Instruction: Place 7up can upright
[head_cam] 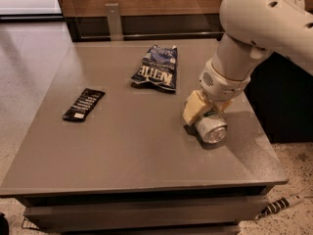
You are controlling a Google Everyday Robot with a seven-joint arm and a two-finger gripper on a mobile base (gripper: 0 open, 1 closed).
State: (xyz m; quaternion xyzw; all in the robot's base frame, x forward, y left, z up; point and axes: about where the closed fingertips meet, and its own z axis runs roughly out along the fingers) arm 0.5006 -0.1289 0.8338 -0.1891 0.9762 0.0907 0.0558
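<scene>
The 7up can (212, 127) lies on its side on the grey table (122, 146), near the right edge, with a shiny silver end facing the camera. My gripper (207, 115) reaches down from the white arm (254, 28) and sits over the can. One cream finger (193, 109) is pressed on the can's left side; the other is mostly hidden behind the can. The gripper is closed around the can, which rests on the table.
A dark blue chip bag (156, 68) lies at the back middle of the table. A flat black packet (84, 104) lies at the left. The table's right edge is close to the can. A wooden wall and a metal post stand behind.
</scene>
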